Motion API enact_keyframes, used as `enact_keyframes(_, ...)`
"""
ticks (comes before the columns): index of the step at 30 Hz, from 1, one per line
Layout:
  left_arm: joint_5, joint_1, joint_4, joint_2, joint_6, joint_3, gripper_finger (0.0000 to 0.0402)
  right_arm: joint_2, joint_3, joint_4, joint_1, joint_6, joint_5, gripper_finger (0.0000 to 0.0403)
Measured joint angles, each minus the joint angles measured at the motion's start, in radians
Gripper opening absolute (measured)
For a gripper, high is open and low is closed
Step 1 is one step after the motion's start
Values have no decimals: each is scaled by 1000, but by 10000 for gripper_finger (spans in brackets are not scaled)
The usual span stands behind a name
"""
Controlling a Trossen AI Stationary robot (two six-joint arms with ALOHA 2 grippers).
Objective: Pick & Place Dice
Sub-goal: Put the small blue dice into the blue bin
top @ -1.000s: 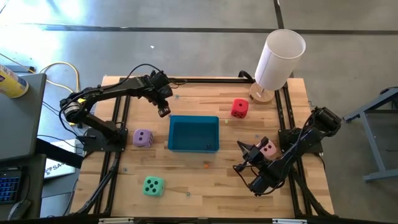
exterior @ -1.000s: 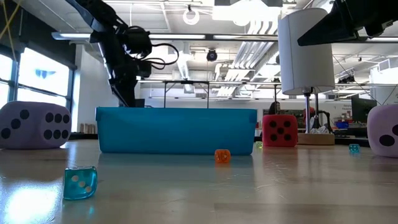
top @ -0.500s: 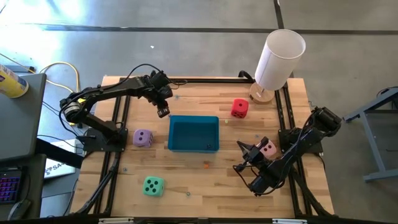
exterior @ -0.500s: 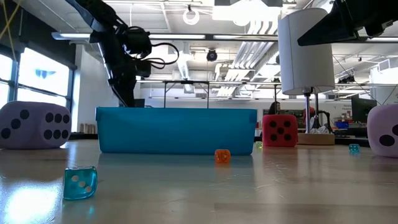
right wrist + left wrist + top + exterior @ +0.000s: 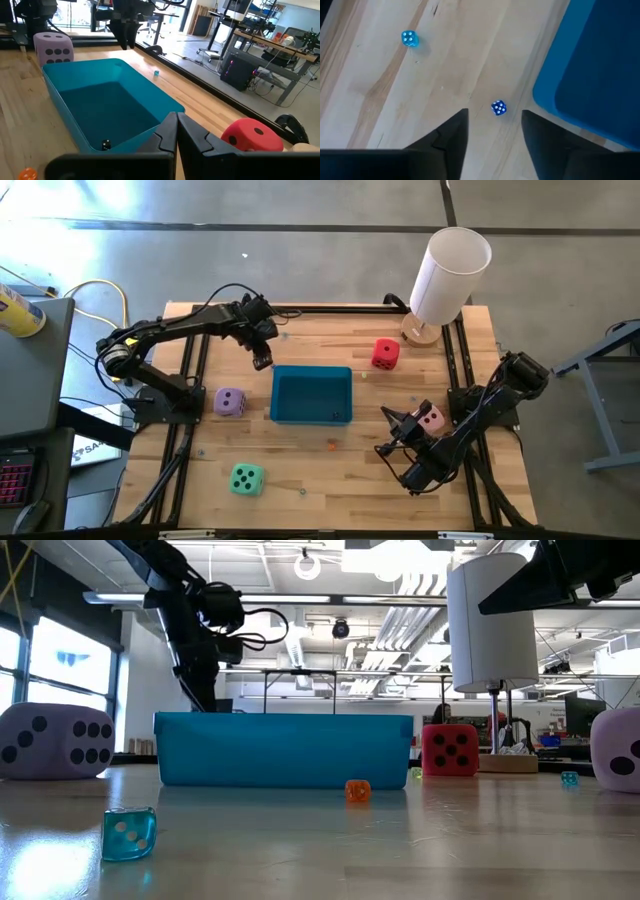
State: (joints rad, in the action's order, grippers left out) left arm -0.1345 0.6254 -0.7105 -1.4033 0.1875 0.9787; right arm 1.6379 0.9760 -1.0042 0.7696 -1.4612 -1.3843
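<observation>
I note the left gripper [image 5: 492, 131], jaws parted and empty at lower centre above the small blue die [image 5: 498, 107], risks nudging it against the teal tray [image 5: 590, 70].

Four soft dice are sitting apart on the table: red [image 5: 385, 354], pink [image 5: 432, 419], lilac [image 5: 230, 402], mint green [image 5: 246, 479].

You had one camera overhead looking straight down, one at tabletop height facing the room, wrist cameras close in; all shared the teal tray [image 5: 311, 394].
</observation>
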Motion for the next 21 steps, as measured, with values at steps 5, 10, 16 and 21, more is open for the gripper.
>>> enact_keyframes(5, 0, 0, -22, 0, 7, 0, 238, 0, 0, 0, 0, 0, 1, 2)
enact_keyframes(10, 0, 0, -23, 0, 2, 0, 283, 0, 0, 0, 0, 0, 1, 2)
enact_keyframes(16, 17, 0, -22, 0, 33, 0, 302, 0, 0, 0, 0, 0, 1, 2)
enact_keyframes(21, 17, 0, -31, 0, 96, 0, 303, 0, 0, 3, 0, 0, 1, 2)
